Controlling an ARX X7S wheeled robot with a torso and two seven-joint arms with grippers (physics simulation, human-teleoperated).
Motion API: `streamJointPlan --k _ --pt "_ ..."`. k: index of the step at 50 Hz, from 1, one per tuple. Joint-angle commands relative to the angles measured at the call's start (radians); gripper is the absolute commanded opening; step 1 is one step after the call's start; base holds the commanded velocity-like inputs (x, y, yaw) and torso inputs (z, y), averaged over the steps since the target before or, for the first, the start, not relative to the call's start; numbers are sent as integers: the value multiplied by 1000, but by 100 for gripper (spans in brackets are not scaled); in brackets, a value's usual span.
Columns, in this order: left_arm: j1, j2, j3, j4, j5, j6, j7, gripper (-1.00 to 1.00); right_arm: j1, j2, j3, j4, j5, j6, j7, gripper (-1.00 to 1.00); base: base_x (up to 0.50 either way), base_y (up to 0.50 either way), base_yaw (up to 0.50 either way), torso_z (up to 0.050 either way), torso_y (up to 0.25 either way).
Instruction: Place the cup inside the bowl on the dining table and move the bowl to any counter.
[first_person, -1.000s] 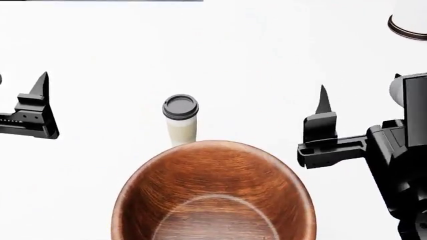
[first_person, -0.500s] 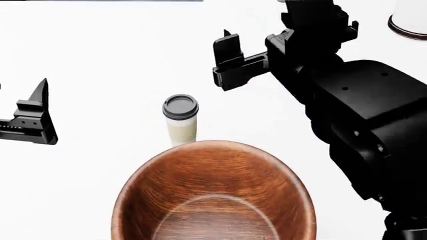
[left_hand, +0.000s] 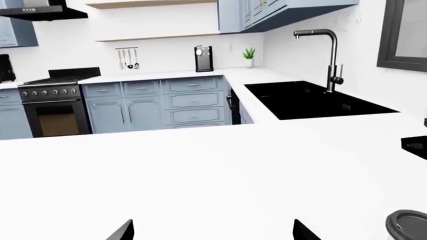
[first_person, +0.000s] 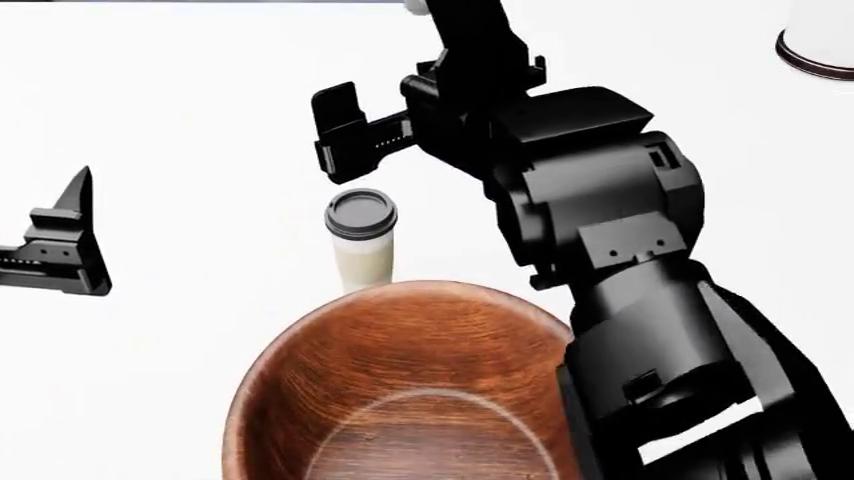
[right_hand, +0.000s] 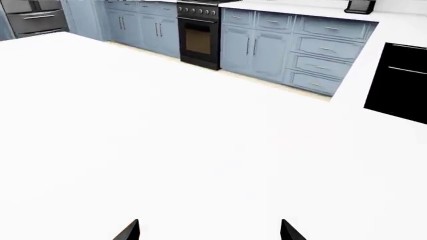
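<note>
- Right gripper (right_hand: 207, 231): fingers spread wide, holding nothing, just beyond the cup (first_person: 362, 240).
- Left gripper (left_hand: 212, 231): spread, empty, well off to the cup's left.
- Cup upright on the dining table (first_person: 174, 120), at the wooden bowl's (first_person: 414, 390) far rim.
- Behind: blue-grey cabinets (left_hand: 160, 102), stove (left_hand: 53, 107), black sink (left_hand: 313, 100), tap (left_hand: 330, 57).

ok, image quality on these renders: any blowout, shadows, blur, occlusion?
Head view: the table is blown out to flat white with almost no shadows; the cup body nearly blends into it, and the right arm hides part of the bowl. Left wrist view: sharp, with only the cup lid at the frame edge. Right wrist view: a featureless white surface and no blur.
</note>
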Motion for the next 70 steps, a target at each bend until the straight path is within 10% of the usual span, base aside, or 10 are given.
streamJointPlan --k 1,23,70 --pt "11 -6 -4 -11 1 13 11 100 19 -58 -291 135 267 -112 -47 100 0 0 0 0 0" --pt "28 2 13 -25 15 32 18 100 19 -58 -658 115 626 -185 -17 100 0 0 0 0 0" --pt "15 7 25 -39 14 34 17 100 -29 -58 -714 102 690 -59 17 100 0 0 0 0 0"
